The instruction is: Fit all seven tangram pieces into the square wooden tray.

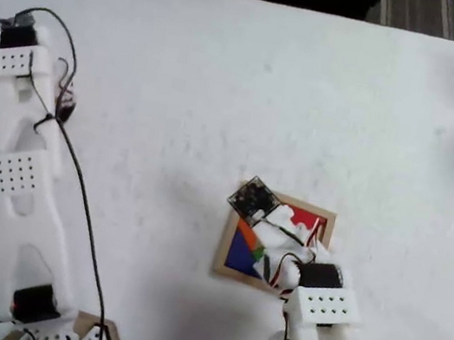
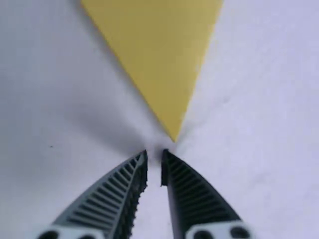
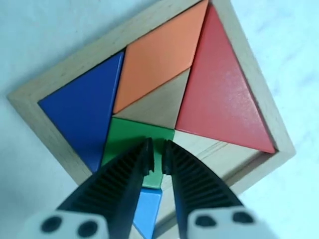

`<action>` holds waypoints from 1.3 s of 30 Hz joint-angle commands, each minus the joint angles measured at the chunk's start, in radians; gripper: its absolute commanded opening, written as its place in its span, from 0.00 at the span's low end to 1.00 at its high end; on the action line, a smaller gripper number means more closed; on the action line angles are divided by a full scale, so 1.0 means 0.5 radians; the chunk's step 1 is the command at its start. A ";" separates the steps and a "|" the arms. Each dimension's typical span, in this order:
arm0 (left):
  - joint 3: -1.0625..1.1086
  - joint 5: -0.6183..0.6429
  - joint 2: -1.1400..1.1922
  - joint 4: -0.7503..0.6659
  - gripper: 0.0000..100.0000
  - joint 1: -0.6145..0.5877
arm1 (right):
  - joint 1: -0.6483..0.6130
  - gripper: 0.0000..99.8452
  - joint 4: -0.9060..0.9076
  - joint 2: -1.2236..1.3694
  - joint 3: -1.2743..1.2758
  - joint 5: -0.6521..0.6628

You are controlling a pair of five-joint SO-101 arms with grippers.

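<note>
Yellow triangular tangram piece (image 2: 154, 55): lies flat on the white surface (image 2: 259, 124), tip just ahead of the empty, nearly clenched left end effector (image 2: 153, 158); looks light, stiff and slick, probably best pinched across its edges, with the right end effector (image 3: 157, 149) likewise clenched over the square wooden tray (image 3: 60, 74).

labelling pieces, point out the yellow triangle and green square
yellow triangular tangram piece (image 2: 154, 55), left wrist view, middle of its face
green square tangram piece (image 3: 123, 137), right wrist view, uncovered part of its face

Right arm (image 1: 322, 303) covers much of tray (image 1: 220, 253)
Yellow triangle (image 2: 159, 50) runs out of frame; light blue piece (image 3: 149, 205) half behind right gripper (image 3: 157, 149).
</note>
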 commanded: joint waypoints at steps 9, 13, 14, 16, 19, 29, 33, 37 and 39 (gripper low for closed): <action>0.012 -0.101 -0.772 0.068 0.02 -0.161 | -0.011 0.04 0.023 -0.020 -0.003 0.028; 0.009 -0.178 -0.974 0.068 0.02 -0.133 | -0.011 0.04 0.023 -0.020 -0.003 0.028; 0.012 -0.270 -0.993 0.074 0.02 -0.130 | -0.011 0.04 0.023 -0.020 -0.003 0.028; 0.104 -0.417 -1.042 0.077 0.02 -0.130 | -0.011 0.04 0.023 -0.020 -0.003 0.028; 0.580 -0.439 -1.189 0.077 0.02 -0.127 | -0.011 0.04 0.023 -0.020 -0.003 0.028; 1.203 -0.098 -1.502 -0.865 0.03 -0.094 | -0.011 0.04 0.023 -0.020 -0.003 0.028; 1.378 0.049 -1.379 -1.405 0.02 -0.087 | -0.011 0.04 0.023 -0.020 -0.003 0.028; 1.313 0.172 -1.051 -1.663 0.02 -0.084 | -0.011 0.04 0.023 -0.020 -0.003 0.028; 1.172 0.245 -0.815 -1.700 0.02 -0.084 | -0.011 0.04 0.023 -0.020 -0.003 0.028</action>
